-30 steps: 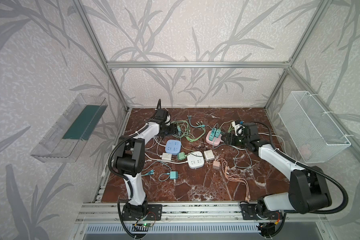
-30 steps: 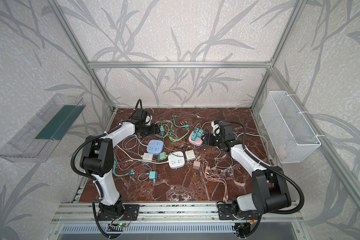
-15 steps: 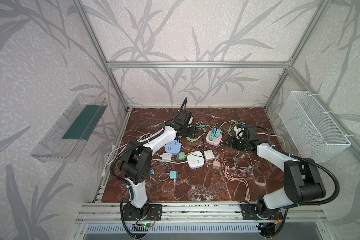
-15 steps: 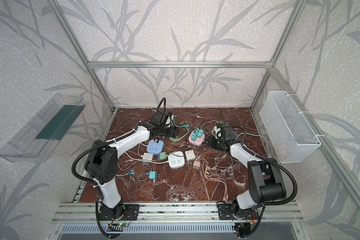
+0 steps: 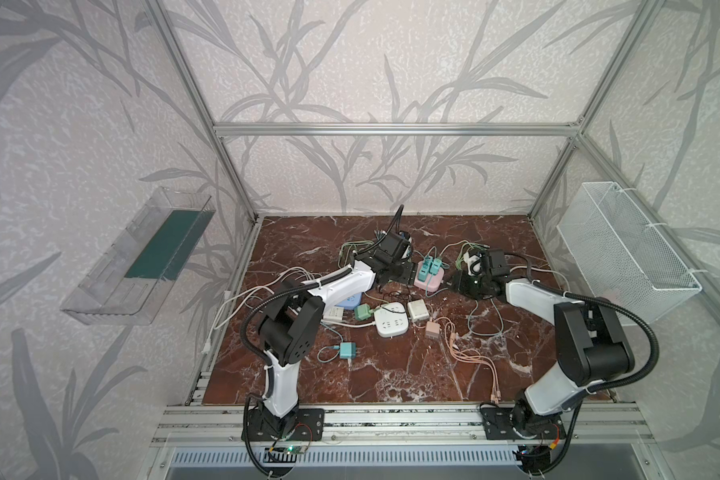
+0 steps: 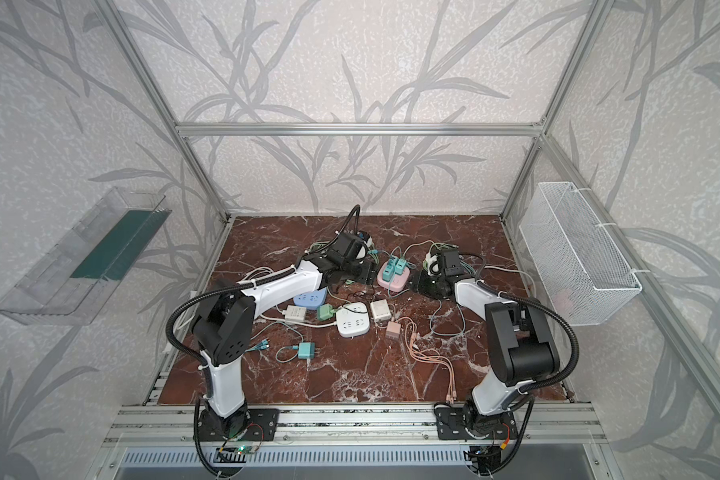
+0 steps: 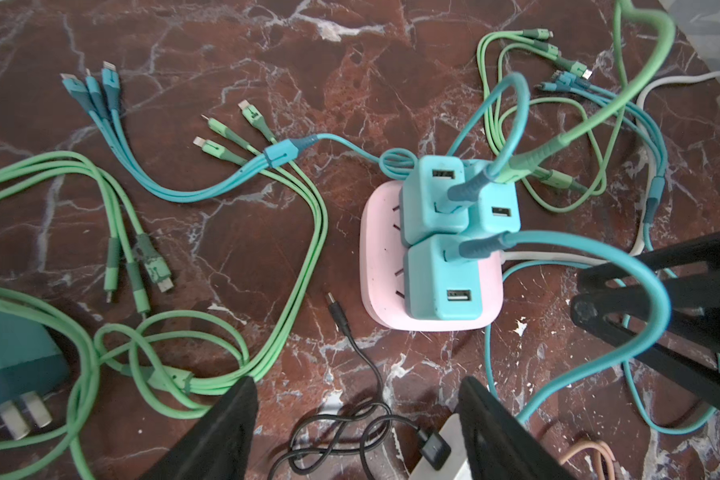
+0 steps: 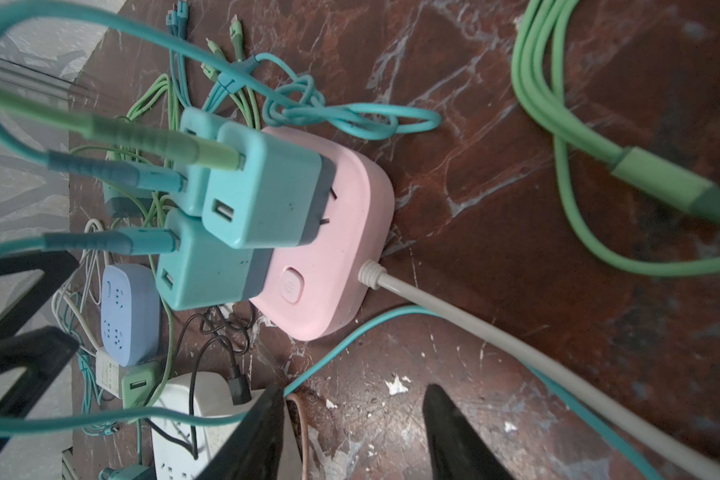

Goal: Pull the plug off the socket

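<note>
A pink socket (image 5: 431,284) (image 6: 396,283) lies on the marble floor with three teal plugs (image 5: 429,266) (image 6: 393,266) standing in it, each trailing a teal or green cable. My left gripper (image 5: 404,274) (image 6: 364,274) hovers just left of the socket. In the left wrist view the gripper (image 7: 358,386) is open over bare floor and a black cable, short of the socket (image 7: 381,249) and the plugs (image 7: 441,282). My right gripper (image 5: 454,282) (image 8: 352,392) is open just right of the socket (image 8: 341,232), holding nothing, near its grey cord (image 8: 454,311).
A blue socket (image 5: 352,300), a white socket (image 5: 391,322), a white adapter (image 5: 417,309), a green plug (image 5: 363,311), a teal charger (image 5: 348,351) and a peach adapter (image 5: 433,329) lie among tangled cables. A wire basket (image 5: 624,249) hangs on the right wall, a clear shelf (image 5: 142,257) on the left.
My left arm has swung from near the blue socket rightward to the pink socket. My right gripper has narrowed a little and moved down.
</note>
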You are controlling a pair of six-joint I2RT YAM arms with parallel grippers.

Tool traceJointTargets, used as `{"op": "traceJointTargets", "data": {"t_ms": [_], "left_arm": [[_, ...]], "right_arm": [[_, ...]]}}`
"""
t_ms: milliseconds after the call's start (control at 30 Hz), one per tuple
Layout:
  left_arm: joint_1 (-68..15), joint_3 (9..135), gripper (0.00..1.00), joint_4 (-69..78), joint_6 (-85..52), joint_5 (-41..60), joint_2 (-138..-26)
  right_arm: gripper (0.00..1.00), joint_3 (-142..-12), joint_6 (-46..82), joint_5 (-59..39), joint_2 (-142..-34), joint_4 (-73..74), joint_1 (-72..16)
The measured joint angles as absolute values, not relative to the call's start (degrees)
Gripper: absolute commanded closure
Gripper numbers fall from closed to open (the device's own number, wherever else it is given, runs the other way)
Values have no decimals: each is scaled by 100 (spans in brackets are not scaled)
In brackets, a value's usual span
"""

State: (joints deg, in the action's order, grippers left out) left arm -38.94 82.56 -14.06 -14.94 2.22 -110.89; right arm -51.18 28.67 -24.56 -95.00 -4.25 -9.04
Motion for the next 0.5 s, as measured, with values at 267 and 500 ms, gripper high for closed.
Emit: {"op": "traceJointTargets", "data": {"t_ms": [267, 500], "left_arm": [[-4241, 8464, 23, -1448, -1496, -263, -11111], [-4274, 8468, 23, -1472, -1535, -604, -11163]], "right_arm": [[44, -5190, 3197, -2499, -9697, -226, -904], [43, -5240, 3365, -2716, -9983, -8, -904]]}}
